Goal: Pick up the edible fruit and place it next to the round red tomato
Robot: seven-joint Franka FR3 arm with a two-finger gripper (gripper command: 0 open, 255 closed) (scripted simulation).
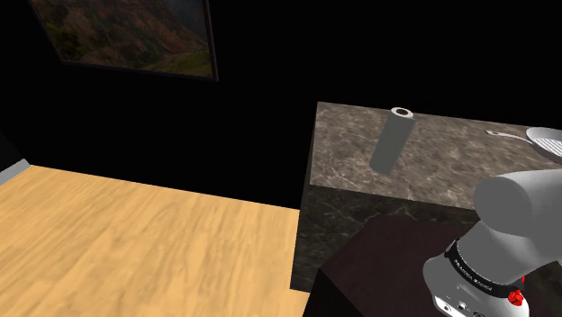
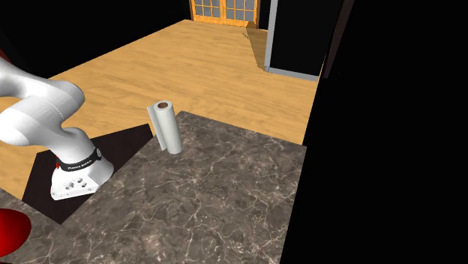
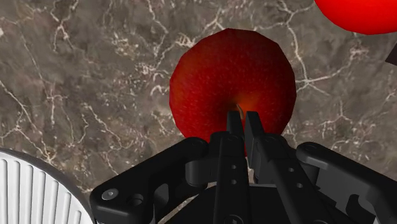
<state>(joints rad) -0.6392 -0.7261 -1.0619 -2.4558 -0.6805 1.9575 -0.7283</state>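
A dark red apple (image 3: 233, 84) with a short stem lies on the brown marble counter (image 3: 95, 70). My black gripper (image 3: 243, 117) hangs just over it, fingers (image 3: 235, 127) drawn together with only a sliver between them, tips near the stem. Nothing is clasped. A bright red round tomato (image 3: 358, 13) sits a short way beyond the apple, apart from it. In the second exterior view a red round shape (image 2: 10, 229) shows at the lower left corner; I cannot tell which fruit it is.
A grey paper-towel roll (image 1: 393, 139) (image 2: 166, 126) stands upright near the counter's edge. A white ribbed object (image 3: 33, 191) (image 1: 546, 140) lies beside the gripper. The arm's base (image 2: 75, 177) sits on a dark stand. Wood floor (image 1: 135, 243) lies beyond the counter.
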